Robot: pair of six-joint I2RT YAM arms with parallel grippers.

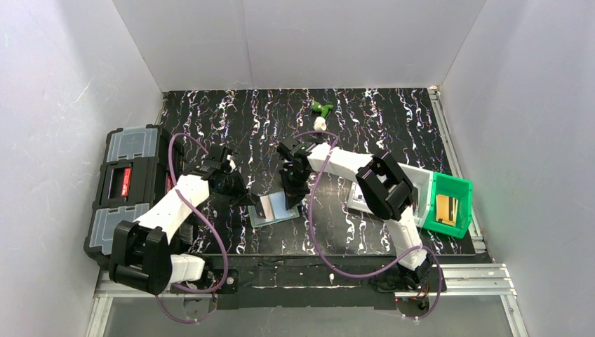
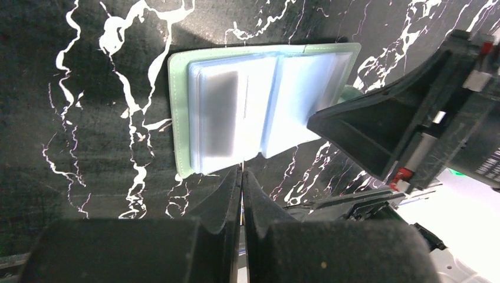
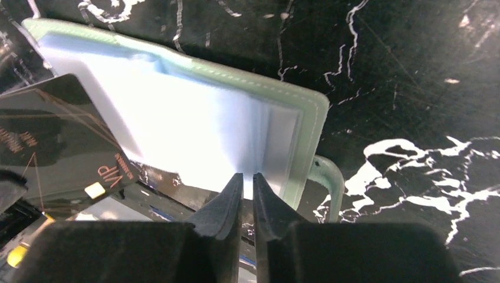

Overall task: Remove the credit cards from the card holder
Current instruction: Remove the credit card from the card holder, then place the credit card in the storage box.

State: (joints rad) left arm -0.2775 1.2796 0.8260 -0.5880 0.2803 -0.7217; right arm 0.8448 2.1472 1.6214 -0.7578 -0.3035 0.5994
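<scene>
The card holder (image 1: 277,209) lies open on the black marbled table, showing a pale green border (image 2: 177,106) and clear plastic sleeves. Its snap tab (image 3: 330,177) sticks out at one side. My left gripper (image 2: 242,171) sits above the holder's left edge, shut on a thin credit card seen edge-on between its fingers. In the right wrist view that dark credit card (image 3: 59,141), printed "VIP", stands tilted above the sleeves. My right gripper (image 3: 247,175) is at the opposite edge of the holder. Its jaws are parted by a narrow gap with nothing between them.
A big black toolbox (image 1: 123,186) stands at the left edge. A green plastic bin (image 1: 449,203) and a white tray (image 1: 421,184) sit at the right, behind my right arm. A small green and white object (image 1: 321,111) lies at the back.
</scene>
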